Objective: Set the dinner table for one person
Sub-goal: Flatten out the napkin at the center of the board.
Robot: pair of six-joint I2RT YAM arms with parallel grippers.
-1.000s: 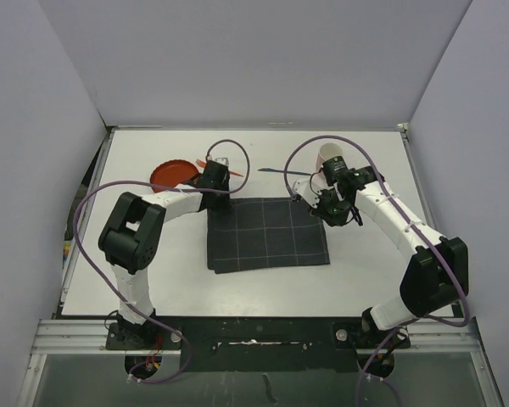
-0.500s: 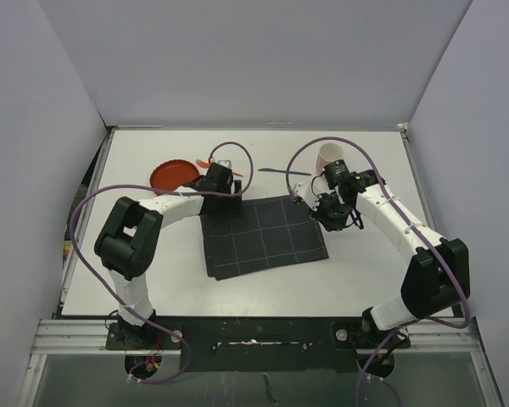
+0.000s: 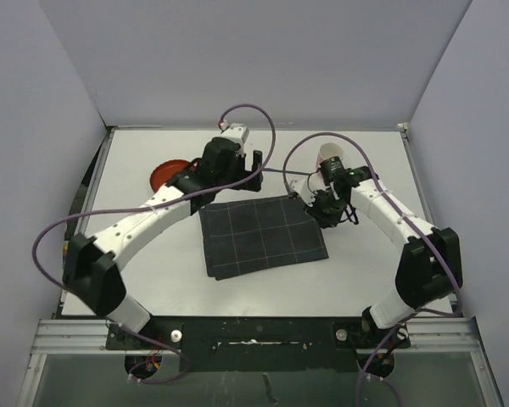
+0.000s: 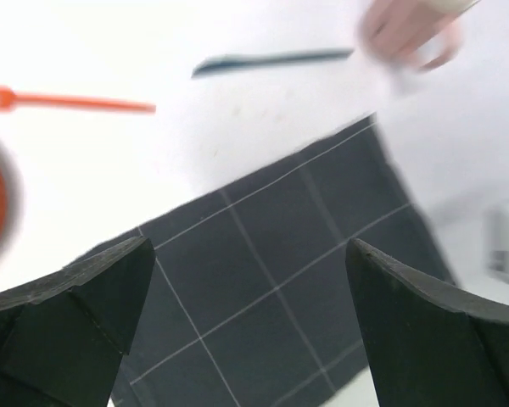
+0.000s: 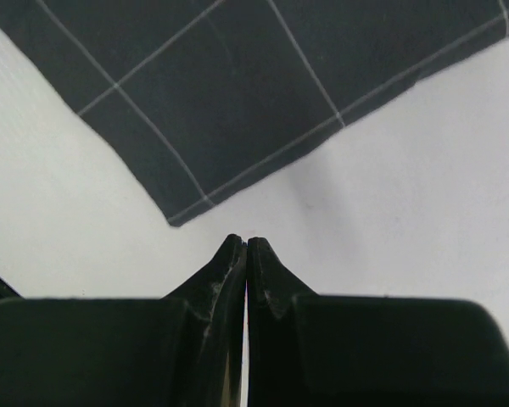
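Two robot arms reach out over the dinner table (image 3: 153, 280), a broad white top that lies under everything else. One dark mat (image 3: 263, 237) with thin pale grid lines lies flat near the table's middle, turned a little askew.

At the mat's far right corner sits the right gripper (image 5: 245, 242). Its jaws are pressed together and hold nothing, and its tips hang just off the cloth above bare table. Above the mat's far edge, towards the left corner, hangs the left gripper (image 4: 248, 254), jaws spread wide and empty.

Four place-setting items lie beyond the mat's far edge:
- One red plate (image 3: 165, 174) is beyond and to the left of the mat's far left corner, partly hidden by the left arm.
- One orange fork (image 4: 68, 102) lies right of the plate, beyond the mat's far edge. Its long axis runs left to right, roughly along that edge.
- One dark blue knife (image 4: 271, 59) lies further right, beyond the middle of the far edge, also running left to right.
- One pale pink cup (image 3: 329, 153) stands beyond the mat's far right corner, close behind the right arm's wrist.

None of the four is on the mat yet. The plate and fork lie left of the open left gripper, so that arm is probably the nearer one for them. The cup is nearer the right arm.
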